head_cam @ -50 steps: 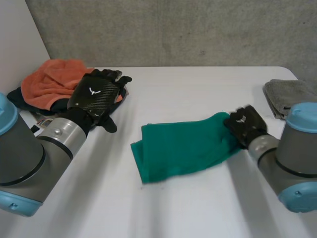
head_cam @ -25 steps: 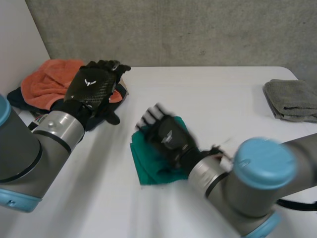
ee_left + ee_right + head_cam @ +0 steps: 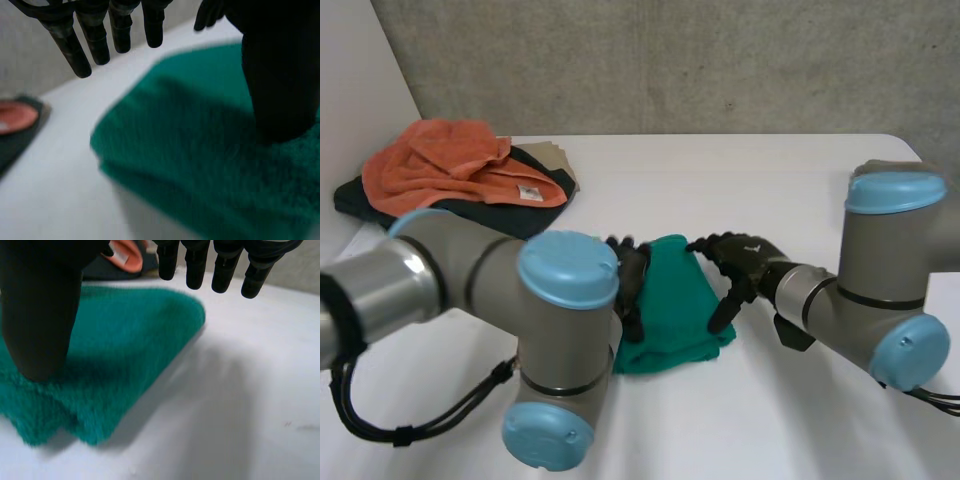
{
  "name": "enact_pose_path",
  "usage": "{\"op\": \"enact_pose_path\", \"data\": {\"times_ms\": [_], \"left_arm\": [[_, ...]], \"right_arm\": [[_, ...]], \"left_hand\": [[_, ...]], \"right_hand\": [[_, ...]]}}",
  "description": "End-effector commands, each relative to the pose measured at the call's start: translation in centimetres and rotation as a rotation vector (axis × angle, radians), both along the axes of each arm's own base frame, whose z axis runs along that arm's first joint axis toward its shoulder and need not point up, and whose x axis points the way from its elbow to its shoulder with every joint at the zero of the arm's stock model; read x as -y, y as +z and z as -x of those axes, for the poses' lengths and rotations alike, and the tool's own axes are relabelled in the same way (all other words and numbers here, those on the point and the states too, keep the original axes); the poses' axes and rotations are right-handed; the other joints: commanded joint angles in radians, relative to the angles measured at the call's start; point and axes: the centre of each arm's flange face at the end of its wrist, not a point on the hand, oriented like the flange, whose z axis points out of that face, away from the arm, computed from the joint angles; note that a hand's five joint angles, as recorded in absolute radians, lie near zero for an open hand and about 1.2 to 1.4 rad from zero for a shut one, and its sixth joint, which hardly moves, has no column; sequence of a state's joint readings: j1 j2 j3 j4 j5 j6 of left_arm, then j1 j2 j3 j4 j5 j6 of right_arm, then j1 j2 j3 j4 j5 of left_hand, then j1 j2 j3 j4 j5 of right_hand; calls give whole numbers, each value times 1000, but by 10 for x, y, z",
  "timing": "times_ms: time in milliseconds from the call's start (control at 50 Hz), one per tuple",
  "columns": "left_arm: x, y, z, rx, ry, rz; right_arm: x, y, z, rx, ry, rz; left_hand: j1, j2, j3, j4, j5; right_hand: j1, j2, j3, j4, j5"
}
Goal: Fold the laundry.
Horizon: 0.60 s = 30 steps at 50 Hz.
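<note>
From my seat, the white table (image 3: 750, 190) is mostly bare, which leaves room to work in the middle. My two arms reach in toward that middle, the left arm (image 3: 470, 290) sweeping across the near side and the right arm (image 3: 880, 270) bent in from its own side, so both hands meet on one piece. The waiting pile sits well apart at the far left corner, an orange towel (image 3: 440, 165) lying on a dark cloth (image 3: 470, 215), out of the way, I judge, so nothing there gets dragged. The task's piece, the green cloth (image 3: 675, 300), lies in the middle of the table as a compact doubled bundle, with layered edges showing near my right palm. The left hand (image 3: 628, 285) rests on its left edge and the right hand (image 3: 745, 262) on its right edge. Neither hand grasps: each is released, with the left fingers (image 3: 100, 40) and the right fingers (image 3: 195, 265) straight and clear above the table. Only the left thumb (image 3: 280, 75) and the right thumb (image 3: 37, 315) come down onto the pile, which I read as pressing the fold flat and not lifting it.
</note>
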State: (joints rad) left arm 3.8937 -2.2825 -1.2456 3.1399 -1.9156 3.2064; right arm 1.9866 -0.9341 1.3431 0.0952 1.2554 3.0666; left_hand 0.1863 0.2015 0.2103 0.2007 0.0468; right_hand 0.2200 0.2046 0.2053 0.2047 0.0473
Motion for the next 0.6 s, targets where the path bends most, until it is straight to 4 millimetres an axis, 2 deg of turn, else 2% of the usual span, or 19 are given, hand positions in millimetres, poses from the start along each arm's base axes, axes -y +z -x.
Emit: {"op": "enact_pose_path", "data": {"times_ms": [20, 100, 160, 200, 300, 400, 420, 480, 600], "left_arm": [[10, -21, -20, 97, 58, -57], [17, -20, -26, 125, 65, -43], [21, -9, -24, 133, 29, -13], [23, 1, -22, 125, -2, 12], [28, 46, -10, 66, -157, 119], [38, 86, -10, -17, -222, 203], [43, 94, -12, -39, -240, 219], [42, 111, -7, -82, -327, 247], [32, 116, 2, -125, -510, 219]], "right_arm": [[0, -18, -9, -80, 59, 42], [1, -17, -10, -138, 91, 103], [-1, -9, -12, -185, 108, 167], [-8, 3, -16, -199, 118, 221], [-26, 23, -24, -187, 128, 335], [-59, 20, -30, -179, 184, 427], [-71, 16, -30, -185, 206, 448], [-84, 2, -26, -210, 234, 454], [-93, -22, -30, -223, 269, 463]], "left_hand": [[33, 18, 9, 19, -2], [36, 21, 12, 22, 1], [30, 15, 6, 16, -5], [27, 12, 3, 13, -8], [13, -3, -11, -2, -22], [7, -9, -17, -8, -28], [7, -9, -17, -8, -28], [7, -9, -17, -8, -28], [7, -9, -17, -8, -28]], "right_hand": [[-46, -30, -31, -30, -47], [-46, -30, -31, -30, -47], [-46, -30, -31, -30, -47], [-46, -30, -31, -30, -47], [-46, -30, -31, -30, -47], [-46, -30, -31, -30, -47], [-46, -30, -31, -30, -47], [-46, -30, -31, -30, -47], [-46, -30, -31, -30, -47]]}}
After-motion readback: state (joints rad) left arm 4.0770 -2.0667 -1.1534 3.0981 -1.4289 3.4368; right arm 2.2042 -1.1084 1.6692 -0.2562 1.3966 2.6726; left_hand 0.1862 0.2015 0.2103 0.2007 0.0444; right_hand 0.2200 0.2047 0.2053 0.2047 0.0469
